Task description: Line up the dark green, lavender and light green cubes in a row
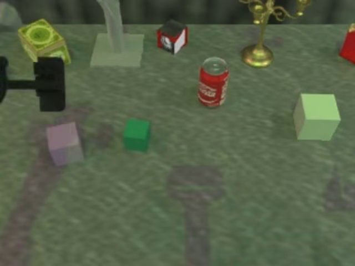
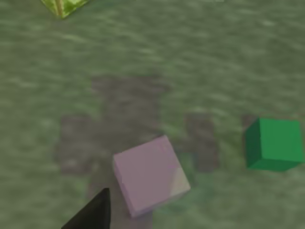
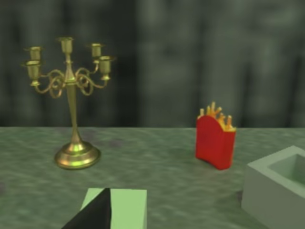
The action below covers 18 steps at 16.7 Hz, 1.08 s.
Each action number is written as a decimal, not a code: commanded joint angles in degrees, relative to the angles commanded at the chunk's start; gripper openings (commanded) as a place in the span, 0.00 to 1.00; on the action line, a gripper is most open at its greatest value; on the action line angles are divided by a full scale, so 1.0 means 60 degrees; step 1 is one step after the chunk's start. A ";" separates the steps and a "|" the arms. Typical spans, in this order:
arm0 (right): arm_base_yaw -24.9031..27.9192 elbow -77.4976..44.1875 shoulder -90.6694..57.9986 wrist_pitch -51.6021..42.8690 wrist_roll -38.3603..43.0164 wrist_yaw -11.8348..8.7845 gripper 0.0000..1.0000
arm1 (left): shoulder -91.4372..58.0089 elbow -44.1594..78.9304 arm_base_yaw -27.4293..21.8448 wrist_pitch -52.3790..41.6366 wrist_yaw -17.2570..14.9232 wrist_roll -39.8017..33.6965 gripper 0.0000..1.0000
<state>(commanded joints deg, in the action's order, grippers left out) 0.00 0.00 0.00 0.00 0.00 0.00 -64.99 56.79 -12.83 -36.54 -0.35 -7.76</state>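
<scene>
Top view first: the left gripper (image 1: 51, 84) hangs at about nine o'clock on the table (image 1: 233, 210), above and just beyond the lavender (image 1: 65, 144), gripping nothing; how wide its fingers stand I cannot tell. The dark green (image 1: 136, 134) sits near the lavender on its three o'clock side, and the two already look roughly level, like the start of a row. The light green cube (image 1: 317, 116) is well apart at three o'clock, so by my reading it is the piece left to bring over. A red can (image 1: 213, 82) stands between them, farther back, a possible obstacle. The right arm is out of this view.

Left wrist view: the lavender (image 2: 150, 174) lies almost under the camera, free of contact, with one dark fingertip (image 2: 93, 212) beside it; the dark green (image 2: 275, 144) sits apart.

Right wrist view: the light green cube (image 3: 116, 208) lies low in the picture, one fingertip (image 3: 90, 214) in front of it, but that arm is held back, not over its target. Beyond stand a brass candelabra (image 3: 71, 95) and a red fries carton (image 3: 215, 140). Finger spread: cannot tell.
</scene>
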 joint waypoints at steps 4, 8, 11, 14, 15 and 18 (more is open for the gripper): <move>0.0000 0.0000 0.0000 0.0000 0.0000 0.0000 1.00 | -0.4454 0.3468 -0.0772 -0.2309 -0.0030 -0.0473 1.00; 0.0000 0.0000 0.0000 0.0000 0.0000 0.0000 1.00 | -0.8097 0.6460 -0.1427 -0.4199 -0.0036 -0.0873 1.00; 0.0000 0.0000 0.0000 0.0000 0.0000 0.0000 1.00 | -0.9963 0.8213 -0.1793 -0.5189 -0.0018 -0.1094 1.00; 0.0000 0.0000 0.0000 0.0000 0.0000 0.0000 1.00 | -1.1003 0.9314 -0.2018 -0.5757 0.0008 -0.1230 1.00; 0.0000 0.0000 0.0000 0.0000 0.0000 0.0000 1.00 | -1.1168 0.9505 -0.2058 -0.5850 0.0014 -0.1254 1.00; 0.0000 0.0000 0.0000 0.0000 0.0000 0.0000 1.00 | -1.1248 0.9602 -0.2077 -0.5896 0.0018 -0.1266 1.00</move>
<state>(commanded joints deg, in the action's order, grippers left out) 0.00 0.00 0.00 0.00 0.00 0.00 -132.48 114.40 -25.29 -71.91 -0.24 -15.35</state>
